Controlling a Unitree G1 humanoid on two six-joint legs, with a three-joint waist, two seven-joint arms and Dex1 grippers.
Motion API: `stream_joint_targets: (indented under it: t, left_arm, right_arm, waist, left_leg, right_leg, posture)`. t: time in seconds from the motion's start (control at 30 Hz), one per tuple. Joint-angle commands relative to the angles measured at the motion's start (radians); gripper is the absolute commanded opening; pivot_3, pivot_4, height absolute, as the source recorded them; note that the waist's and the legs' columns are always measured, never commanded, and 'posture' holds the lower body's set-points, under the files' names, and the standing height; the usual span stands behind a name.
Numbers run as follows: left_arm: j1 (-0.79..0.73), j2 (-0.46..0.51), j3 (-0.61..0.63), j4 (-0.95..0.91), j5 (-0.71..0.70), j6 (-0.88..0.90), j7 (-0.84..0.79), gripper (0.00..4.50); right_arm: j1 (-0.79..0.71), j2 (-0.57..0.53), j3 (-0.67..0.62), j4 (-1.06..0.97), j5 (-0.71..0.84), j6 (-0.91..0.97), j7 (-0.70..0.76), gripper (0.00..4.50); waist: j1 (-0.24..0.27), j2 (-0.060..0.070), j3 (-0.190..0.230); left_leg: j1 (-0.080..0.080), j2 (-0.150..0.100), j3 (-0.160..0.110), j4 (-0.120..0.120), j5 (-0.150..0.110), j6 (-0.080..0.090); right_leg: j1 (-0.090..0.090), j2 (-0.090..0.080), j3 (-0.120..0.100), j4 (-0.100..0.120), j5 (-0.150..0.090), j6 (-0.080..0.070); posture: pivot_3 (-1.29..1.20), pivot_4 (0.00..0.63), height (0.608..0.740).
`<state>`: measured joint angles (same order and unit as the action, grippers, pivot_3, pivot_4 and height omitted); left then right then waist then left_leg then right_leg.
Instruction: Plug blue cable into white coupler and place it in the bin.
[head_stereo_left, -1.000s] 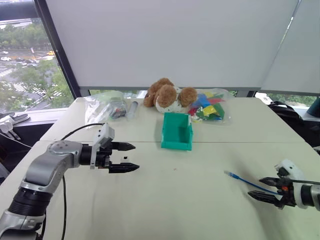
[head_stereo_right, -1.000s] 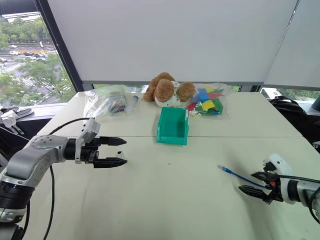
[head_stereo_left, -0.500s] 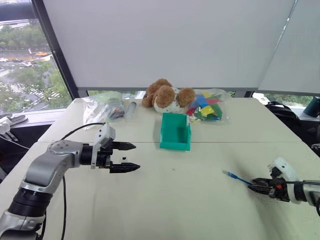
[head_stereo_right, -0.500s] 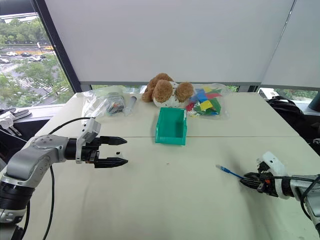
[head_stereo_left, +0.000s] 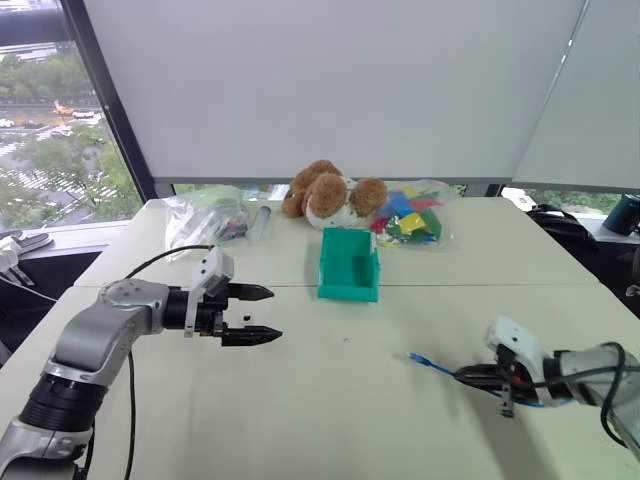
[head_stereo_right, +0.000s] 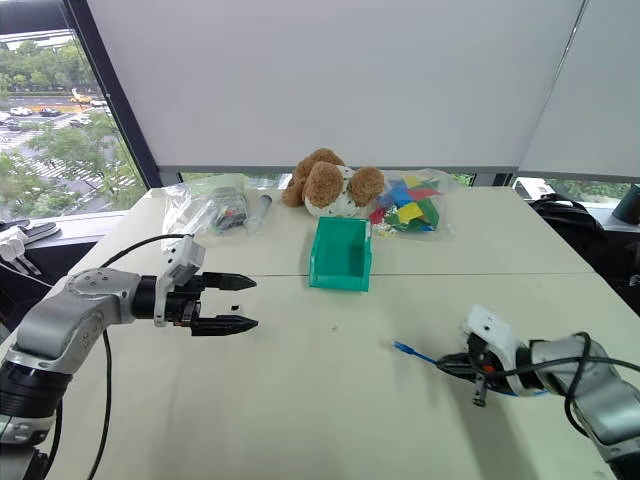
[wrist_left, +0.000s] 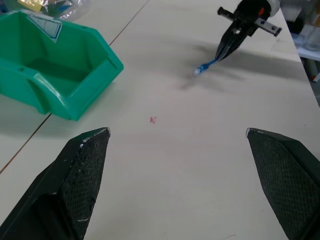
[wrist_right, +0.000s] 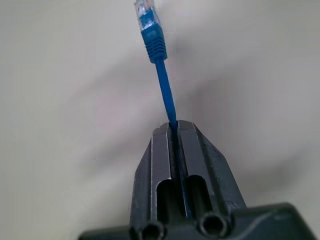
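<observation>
The blue cable (head_stereo_left: 428, 364) lies at the right of the table with its plug end (wrist_right: 149, 26) sticking out past my right gripper (head_stereo_left: 464, 376), which is shut on the cord a short way behind the plug. In the left wrist view the same gripper (wrist_left: 223, 50) points down at the table with the plug (wrist_left: 202, 68) at its tip. My left gripper (head_stereo_left: 273, 314) hovers open over the table's left side, with nothing between its fingers. The teal-green bin (head_stereo_left: 348, 291) stands empty at mid-table, behind both grippers. The white coupler is on the table by my left gripper's fingers.
A brown teddy bear (head_stereo_left: 326, 194) sits behind the bin. Beside it lie a clear bag of coloured pieces (head_stereo_left: 411, 221), another clear bag (head_stereo_left: 208, 214) and a syringe-like tube (head_stereo_left: 259, 219). Bare tabletop (head_stereo_left: 340, 400) spans between the two grippers.
My right gripper has shut on the blue cable and carried it leftward toward mid-table, rolling as it went. The left arm has stayed where it was, still open.
</observation>
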<state>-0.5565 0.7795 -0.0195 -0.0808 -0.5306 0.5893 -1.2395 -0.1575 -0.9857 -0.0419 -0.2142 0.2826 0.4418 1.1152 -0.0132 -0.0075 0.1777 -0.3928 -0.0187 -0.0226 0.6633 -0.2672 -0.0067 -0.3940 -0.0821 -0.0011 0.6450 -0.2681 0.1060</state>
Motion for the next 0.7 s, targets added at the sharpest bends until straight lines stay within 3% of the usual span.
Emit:
stream_joint_targets:
  t: [0.03,0.3,0.53,0.63,0.7]
  left_arm:
    - [-0.025,-0.005,-0.002,-0.009,0.002,-0.022,-0.011,4.5]
    - [0.01,-0.026,-0.031,-0.042,-0.005,-0.024,-0.025,4.5]
    - [0.076,-0.052,-0.097,-0.076,0.038,-0.1,-0.042,4.5]
    - [0.081,-0.067,-0.151,-0.041,0.103,-0.186,-0.065,4.5]
    - [0.077,-0.082,-0.18,-0.007,0.141,-0.245,-0.078,4.5]
  right_arm:
    - [-0.089,0.036,0.095,-0.123,0.045,0.062,0.035,0.06]
    - [-0.29,0.186,0.352,0.019,-0.076,0.038,0.054,0.06]
    - [-0.414,0.282,0.445,0.263,-0.18,-0.043,0.076,0.06]
    - [-0.424,0.294,0.449,0.276,-0.189,-0.044,0.086,0.87]
    - [-0.42,0.285,0.44,0.251,-0.191,-0.036,0.091,1.85]
  waist:
    - [0.002,0.0,0.0]
    - [0.004,0.0,0.0]
    - [0.001,0.0,0.0]
    - [0.002,-0.001,0.0]
    - [0.002,0.0,0.0]
  left_leg:
    - [0.0,0.0,0.0,0.0,0.0,0.0]
    - [-0.006,-0.002,0.0,0.0,0.0,0.0]
    - [-0.012,-0.001,0.0,0.001,0.0,0.0]
    - [-0.012,-0.001,0.0,0.001,0.0,-0.001]
    - [-0.012,-0.001,0.0,0.002,0.0,-0.001]
  right_leg:
    - [0.0,0.0,0.0,0.0,0.0,0.0]
    - [-0.004,-0.002,0.0,-0.001,0.0,0.0]
    - [-0.012,0.0,0.0,0.002,0.0,0.0]
    - [-0.012,0.0,0.0,0.002,0.0,0.0]
    - [-0.011,0.0,0.0,0.002,0.0,0.0]
  posture:
    - [0.0,0.15,0.74]
    - [0.0,0.15,0.74]
    - [0.0,0.15,0.74]
    - [0.0,0.15,0.74]
    - [0.0,0.15,0.74]
